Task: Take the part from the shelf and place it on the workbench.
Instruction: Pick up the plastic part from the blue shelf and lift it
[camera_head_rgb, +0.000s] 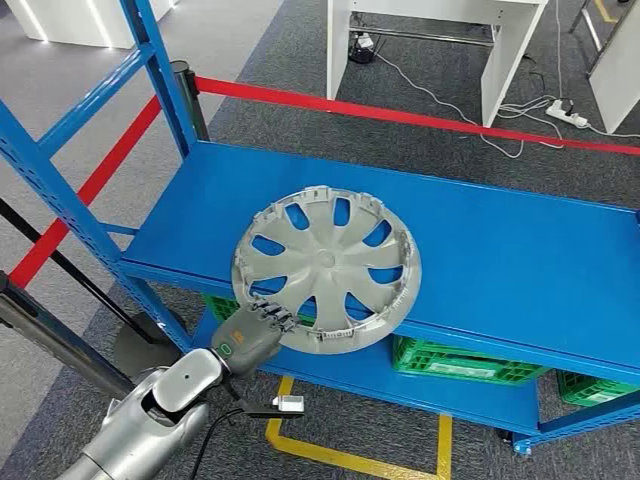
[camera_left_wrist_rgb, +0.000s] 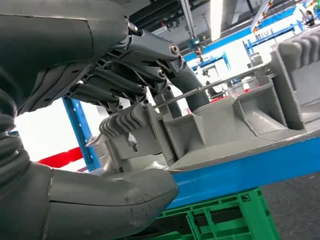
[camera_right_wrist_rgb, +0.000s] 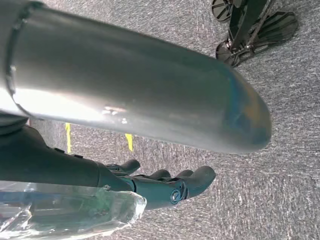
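Note:
A grey plastic hubcap lies flat on the blue shelf, its near edge jutting over the shelf's front lip. My left hand grips the hubcap's near-left rim. In the left wrist view the dark fingers curl over the ribbed rim of the hubcap, and the thick thumb presses from beneath. My right hand hangs above the grey carpet, its fingers loosely extended and holding nothing.
Green crates sit on the lower shelf level. A blue upright stands at the shelf's left end, with red barrier tape behind. Yellow floor tape marks the carpet below. A white desk stands farther back.

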